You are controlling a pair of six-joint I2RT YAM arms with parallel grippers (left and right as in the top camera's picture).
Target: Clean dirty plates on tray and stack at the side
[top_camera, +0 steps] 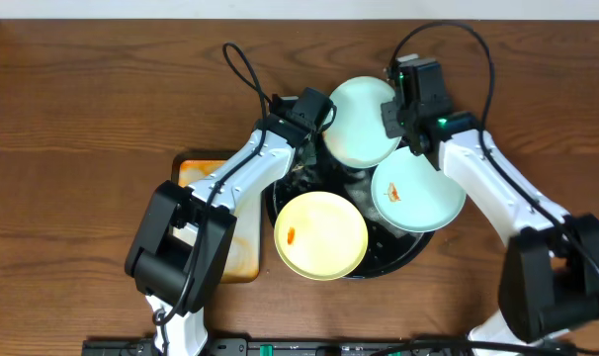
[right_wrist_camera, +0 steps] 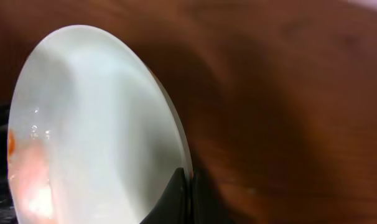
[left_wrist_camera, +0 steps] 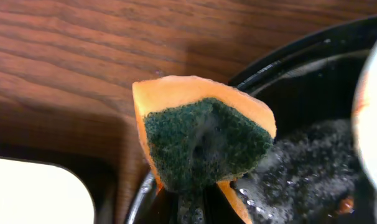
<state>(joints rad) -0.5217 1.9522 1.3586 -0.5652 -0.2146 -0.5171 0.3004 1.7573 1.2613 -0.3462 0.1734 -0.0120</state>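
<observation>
Plate of pale yellow [top_camera: 320, 235] lies nearest in the foamy black tray [top_camera: 390, 249], a mint plate [top_camera: 418, 193] beside it; beyond, left gripper [top_camera: 314, 119] pinches an orange-green sponge [left_wrist_camera: 201, 146] by the rim, right gripper [right_wrist_camera: 185, 194] clamps the edge of the far mint plate [right_wrist_camera: 95, 124]

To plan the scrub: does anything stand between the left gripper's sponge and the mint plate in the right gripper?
Nothing visible does. Only a gap above the foamy tray lies between the sponge and the mint plate.
</observation>
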